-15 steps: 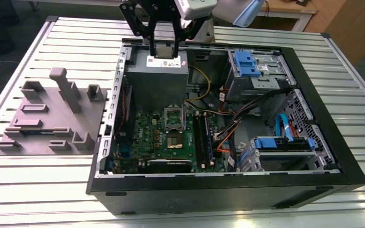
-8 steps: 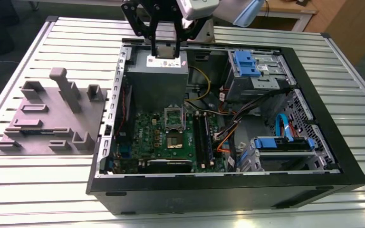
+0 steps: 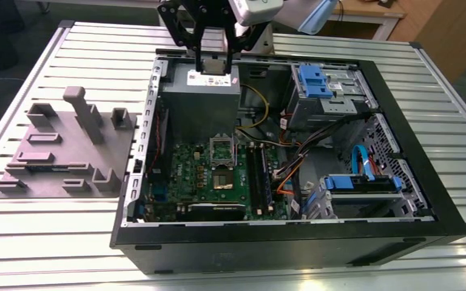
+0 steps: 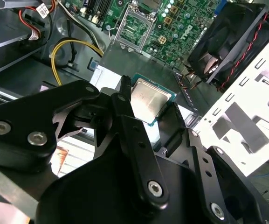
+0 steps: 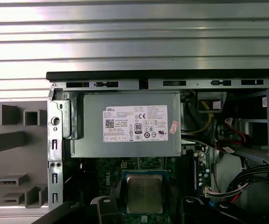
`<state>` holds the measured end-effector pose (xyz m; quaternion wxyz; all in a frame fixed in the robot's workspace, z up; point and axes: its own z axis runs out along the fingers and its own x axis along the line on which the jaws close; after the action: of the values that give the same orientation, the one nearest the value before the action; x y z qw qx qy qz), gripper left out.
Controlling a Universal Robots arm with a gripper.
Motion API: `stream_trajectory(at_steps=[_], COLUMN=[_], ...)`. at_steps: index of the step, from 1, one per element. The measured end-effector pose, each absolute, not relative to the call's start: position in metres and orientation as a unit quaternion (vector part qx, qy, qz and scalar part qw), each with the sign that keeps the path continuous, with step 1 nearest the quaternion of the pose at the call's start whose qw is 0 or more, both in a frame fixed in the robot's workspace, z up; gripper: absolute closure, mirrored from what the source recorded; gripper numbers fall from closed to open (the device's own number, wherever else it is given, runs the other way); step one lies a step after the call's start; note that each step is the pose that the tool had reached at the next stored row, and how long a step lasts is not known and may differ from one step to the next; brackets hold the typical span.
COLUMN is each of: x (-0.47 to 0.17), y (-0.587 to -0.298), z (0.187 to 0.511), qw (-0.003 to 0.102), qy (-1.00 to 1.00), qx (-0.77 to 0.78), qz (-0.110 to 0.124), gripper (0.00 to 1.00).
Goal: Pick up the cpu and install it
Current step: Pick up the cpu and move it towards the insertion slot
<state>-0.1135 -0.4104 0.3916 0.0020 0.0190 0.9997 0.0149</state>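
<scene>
Evidently mid-carry: well aside of a grey moulded fixture plate (image 3: 63, 151), the black two-fingered gripper (image 4: 149, 100) pinches the small square silvery cpu (image 5: 144, 193) by its edges, just above the large grey metal box (image 3: 201, 106). Away from the gripper, the green board's metal-framed socket (image 3: 221, 151) looks empty; seating it calls for level, squared lowering.
</scene>
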Motion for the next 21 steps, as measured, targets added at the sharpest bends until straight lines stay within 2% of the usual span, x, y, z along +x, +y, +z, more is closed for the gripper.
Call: stream_trajectory(at_steps=[21], x=[-0.1048], y=[-0.4104], z=[0.3916], qw=[0.002], qy=[1.000], qx=[0.019], qz=[0.015], gripper=[0.53])
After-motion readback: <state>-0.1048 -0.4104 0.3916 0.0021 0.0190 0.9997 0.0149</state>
